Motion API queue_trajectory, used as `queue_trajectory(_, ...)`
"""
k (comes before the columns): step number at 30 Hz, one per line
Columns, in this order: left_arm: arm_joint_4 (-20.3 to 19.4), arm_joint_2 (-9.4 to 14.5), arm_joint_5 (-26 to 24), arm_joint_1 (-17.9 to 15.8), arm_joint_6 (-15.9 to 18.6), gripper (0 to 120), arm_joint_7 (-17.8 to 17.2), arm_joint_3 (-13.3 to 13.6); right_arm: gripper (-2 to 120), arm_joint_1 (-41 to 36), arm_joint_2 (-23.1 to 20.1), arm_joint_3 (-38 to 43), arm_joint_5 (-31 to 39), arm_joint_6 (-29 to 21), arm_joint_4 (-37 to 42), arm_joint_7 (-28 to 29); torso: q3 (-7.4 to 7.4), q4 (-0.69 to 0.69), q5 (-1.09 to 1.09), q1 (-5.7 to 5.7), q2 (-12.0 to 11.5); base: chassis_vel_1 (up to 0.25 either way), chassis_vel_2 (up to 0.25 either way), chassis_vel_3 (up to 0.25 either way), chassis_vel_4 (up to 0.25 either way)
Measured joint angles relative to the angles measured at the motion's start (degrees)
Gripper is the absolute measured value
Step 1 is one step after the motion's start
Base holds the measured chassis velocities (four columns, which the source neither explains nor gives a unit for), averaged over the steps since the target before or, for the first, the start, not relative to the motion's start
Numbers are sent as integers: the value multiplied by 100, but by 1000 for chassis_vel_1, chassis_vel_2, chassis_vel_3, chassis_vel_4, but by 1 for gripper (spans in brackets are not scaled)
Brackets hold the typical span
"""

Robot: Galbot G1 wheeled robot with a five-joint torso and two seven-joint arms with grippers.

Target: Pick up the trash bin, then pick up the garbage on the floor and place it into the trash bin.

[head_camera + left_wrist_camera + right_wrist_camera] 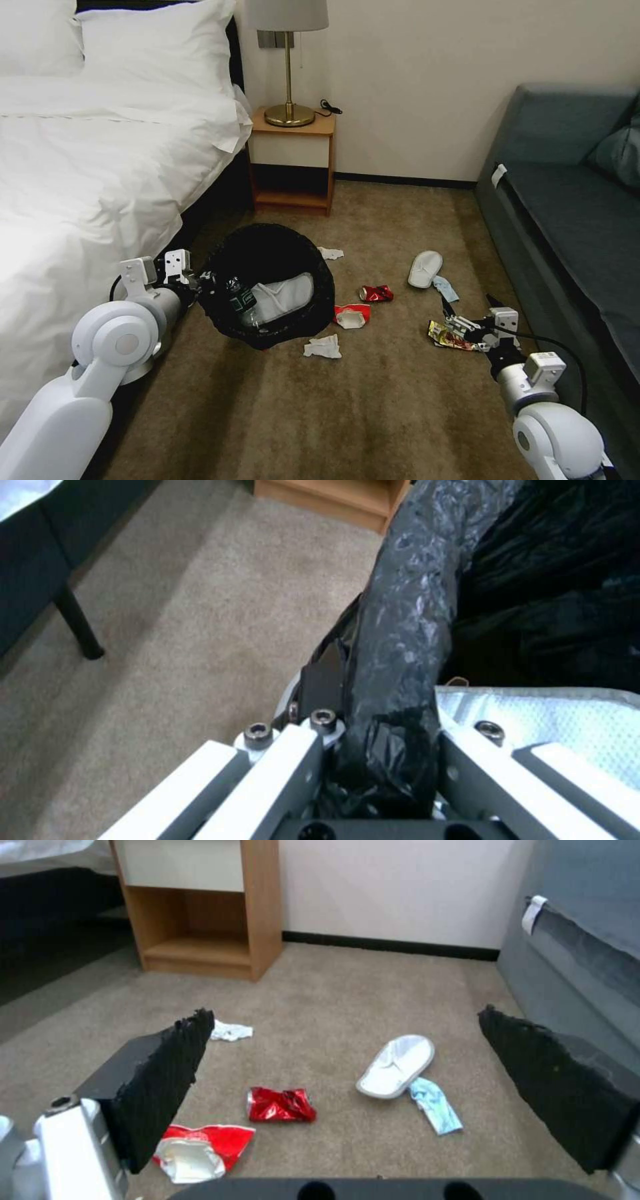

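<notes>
The trash bin [267, 287] hangs clamped in the left gripper [193, 279]; the right gripper [475, 312], jaws spread, hovers over the gold wrapper [448, 337].

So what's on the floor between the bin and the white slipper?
In the head view, a crushed red can lies on the carpet between the trash bin and the white slipper.

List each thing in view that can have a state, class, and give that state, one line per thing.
trash bin: tilted, held at the rim, a bottle and a white slipper inside
left gripper: shut on the bin's rim
right gripper: open, above a gold wrapper
red can: crushed, on the carpet
white slipper: on the carpet, sole down
lamp: upright, unlit
</notes>
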Motion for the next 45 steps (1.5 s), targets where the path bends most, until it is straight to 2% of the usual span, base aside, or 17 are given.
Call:
queue_trajectory(20, 10, -19, -29, -22, 0, 3, -6, -15, 100, 28, -133, -80, 11, -3, -160, -62, 0, 0, 1, 0, 0, -64, 57, 67, -59)
queue_trajectory(23, 18, -8, -59, -27, 0, 3, -39, -37, 100, 86, -326, -172, 46, -16, -286, -256, 0, -1, 1, 0, 0, 0, 0, 0, 0)
queue_trajectory(25, 19, -6, -110, -40, 0, 3, -130, -51, 100, 206, -614, -287, 222, -108, -457, -564, 1, -1, 0, 0, 0, 0, 0, 0, 0)
queue_trajectory(26, 19, -6, -110, -40, 0, 3, -130, -51, 100, 206, -614, -287, 222, -108, -457, -564, 1, -1, 0, 0, 0, 0, 0, 0, 0)
queue_trajectory(28, 18, -3, -170, -65, 0, 3, -216, -75, 100, 490, -950, -479, 458, -136, -817, -992, 0, 0, 1, 0, 0, 0, 0, 0, 0)
queue_trajectory(29, 18, -3, -170, -65, 0, 3, -216, -75, 100, 490, -950, -479, 458, -136, -817, -992, 0, 0, 1, 0, 0, 0, 0, 0, 0)
queue_trajectory(30, 17, 15, -248, -107, 0, 3, -299, -109, 100, 740, -1158, -643, 570, -138, -1146, -1399, 0, 0, 1, 0, 0, 0, 0, 0, 0)
queue_trajectory(32, 26, 34, -280, -137, 0, 3, -321, -119, 100, 860, -1253, -747, 635, -140, -1330, -1598, 0, 1, 1, 0, 0, 0, 0, 0, 0)
queue_trajectory(34, 69, 93, -309, -179, 0, 3, -327, -126, 100, 1178, -1423, -1040, 701, -145, -1846, -2061, 0, -1, 0, 0, 0, 0, 0, 0, 0)
queue_trajectory(42, 89, 101, -323, -189, 0, 3, -327, -119, 100, 1517, -1437, -1267, 669, -139, -2365, -2499, 1, 1, 2, 0, 0, 0, 0, 0, 0)
queue_trajectory(44, 91, 102, -383, -192, 0, 3, -351, -97, 100, 1929, -1405, -1490, 652, -139, -2871, -3033, 0, -1, 1, 0, 0, 0, 0, 0, 0)
queue_trajectory(45, 91, 102, -383, -192, 0, 3, -351, -97, 100, 1929, -1405, -1490, 652, -139, -2871, -3033, 0, -1, 1, 0, 0, 0, 0, 0, 0)
